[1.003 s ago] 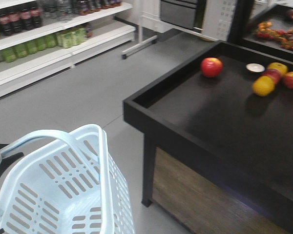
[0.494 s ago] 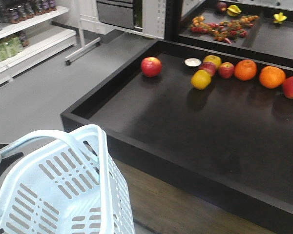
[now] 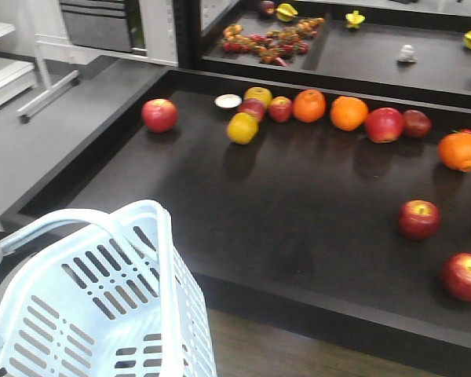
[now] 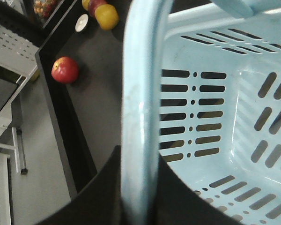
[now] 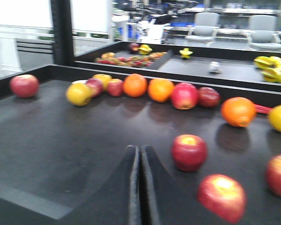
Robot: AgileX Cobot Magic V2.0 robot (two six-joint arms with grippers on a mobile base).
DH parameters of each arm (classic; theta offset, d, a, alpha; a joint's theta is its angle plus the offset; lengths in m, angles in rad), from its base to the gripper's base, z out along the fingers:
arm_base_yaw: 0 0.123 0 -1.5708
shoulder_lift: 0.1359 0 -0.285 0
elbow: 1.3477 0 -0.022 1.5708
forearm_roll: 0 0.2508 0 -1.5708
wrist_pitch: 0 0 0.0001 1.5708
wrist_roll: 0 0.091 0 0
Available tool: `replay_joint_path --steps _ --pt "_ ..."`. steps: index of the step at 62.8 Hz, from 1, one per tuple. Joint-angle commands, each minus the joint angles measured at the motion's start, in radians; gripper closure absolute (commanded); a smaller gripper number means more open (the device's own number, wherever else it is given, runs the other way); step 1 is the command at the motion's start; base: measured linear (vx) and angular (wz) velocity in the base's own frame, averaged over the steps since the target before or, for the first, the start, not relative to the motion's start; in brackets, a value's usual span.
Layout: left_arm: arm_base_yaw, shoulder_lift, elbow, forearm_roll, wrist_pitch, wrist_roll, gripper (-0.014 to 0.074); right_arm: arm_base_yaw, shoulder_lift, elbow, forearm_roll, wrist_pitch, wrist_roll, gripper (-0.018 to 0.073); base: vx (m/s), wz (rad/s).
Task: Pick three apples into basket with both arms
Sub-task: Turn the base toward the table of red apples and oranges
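Observation:
The pale blue basket (image 3: 86, 306) hangs at the lower left, in front of the black table's near edge. In the left wrist view my left gripper (image 4: 139, 153) is shut on the basket's handle (image 4: 141, 84). Inside, the basket (image 4: 234, 140) shows nothing. Three dark-red apples lie near the table's right front: one (image 5: 189, 152) just right of my right gripper (image 5: 140, 149), a nearer one (image 5: 222, 197), and one (image 5: 278, 176) at the right edge. The front view shows two of them (image 3: 419, 218) (image 3: 465, 276). My right gripper is shut and holds nothing, low over the table.
A row of fruit lies at the back of the table (image 3: 243, 236): oranges (image 3: 309, 105) (image 3: 348, 112), a yellow fruit (image 3: 242, 128), red apples (image 3: 385, 124) (image 3: 159, 115), and a white dish (image 3: 228, 100). A raised black rim (image 3: 298, 302) edges the table. A second fruit bin (image 3: 361, 47) stands behind.
The view has swung right along the table, so the shelves mostly left the frame and the near red apples came in. The basket keeps its place in the frame.

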Motion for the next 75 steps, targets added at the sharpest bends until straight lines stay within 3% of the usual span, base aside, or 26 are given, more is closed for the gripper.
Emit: replay_joint_path --steps 1,75 --pt "-0.003 -0.003 -0.032 0.028 -0.07 -0.011 0.0602 -0.003 -0.018 0.011 -0.011 -0.075 -0.007 0.0569 0.06 -0.41" --pt "-0.003 -0.003 -0.032 0.028 -0.07 -0.011 0.0602 -0.003 -0.018 0.011 -0.011 -0.075 -0.007 0.0569 0.05 -0.25"
